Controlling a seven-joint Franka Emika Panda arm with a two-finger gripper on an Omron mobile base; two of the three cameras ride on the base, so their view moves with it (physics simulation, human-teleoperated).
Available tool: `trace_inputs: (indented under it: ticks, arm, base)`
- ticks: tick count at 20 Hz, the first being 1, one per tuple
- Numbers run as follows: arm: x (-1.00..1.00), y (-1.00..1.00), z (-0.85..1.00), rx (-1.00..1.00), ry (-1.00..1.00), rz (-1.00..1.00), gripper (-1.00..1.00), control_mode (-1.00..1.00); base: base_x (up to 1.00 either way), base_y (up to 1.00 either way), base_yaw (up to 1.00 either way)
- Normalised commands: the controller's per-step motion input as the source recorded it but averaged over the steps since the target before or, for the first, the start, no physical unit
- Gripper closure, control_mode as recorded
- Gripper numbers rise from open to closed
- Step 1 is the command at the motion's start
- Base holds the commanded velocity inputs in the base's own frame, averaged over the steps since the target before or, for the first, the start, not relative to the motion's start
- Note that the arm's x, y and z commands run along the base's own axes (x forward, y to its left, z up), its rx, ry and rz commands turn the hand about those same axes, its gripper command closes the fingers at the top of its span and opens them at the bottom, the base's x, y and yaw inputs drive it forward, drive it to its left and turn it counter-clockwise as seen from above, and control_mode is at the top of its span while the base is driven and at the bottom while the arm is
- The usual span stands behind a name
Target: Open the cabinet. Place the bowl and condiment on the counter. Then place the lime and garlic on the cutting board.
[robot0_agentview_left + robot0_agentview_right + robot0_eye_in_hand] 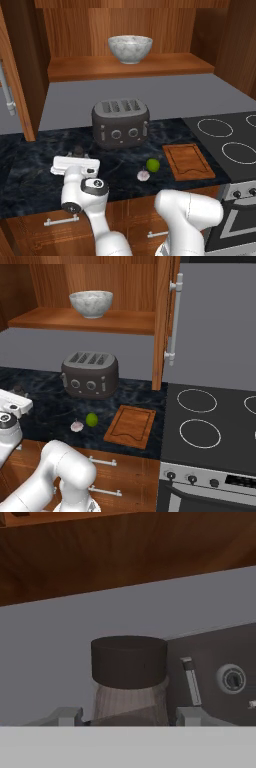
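Observation:
The cabinet stands open, and the marbled bowl sits on its shelf. My gripper is low over the counter, left of the toaster. Its fingers flank the condiment, a dark-capped bottle whose body touches neither; its base is hidden. The bottle stands upright at counter level. The lime and the garlic lie side by side on the counter, just left of the cutting board.
A dark toaster stands at the back of the counter, right of the gripper. The black stovetop lies to the right of the board. The open cabinet doors with bar handles jut out on both sides.

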Motion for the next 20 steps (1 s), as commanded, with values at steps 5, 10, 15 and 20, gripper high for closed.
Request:
trace_inputs:
  ticks: [5,10,15,20]
  arm:
    - [0.0,0.02,-0.13,0.0,0.0,-0.03,1.0,-1.0]
    - [0.0,0.03,-0.13,0.0,0.0,-0.04,1.0,-1.0]
    - [0.0,0.03,-0.16,0.0,0.0,-0.03,1.0,-1.0]
    - [0.0,0.03,-0.22,0.0,0.0,-0.04,1.0,-1.0]
  base:
    - [0.0,0.0,0.0]
    - [0.0,0.0,0.0]
    - [0.0,0.0,0.0]
    - [0.0,0.0,0.0]
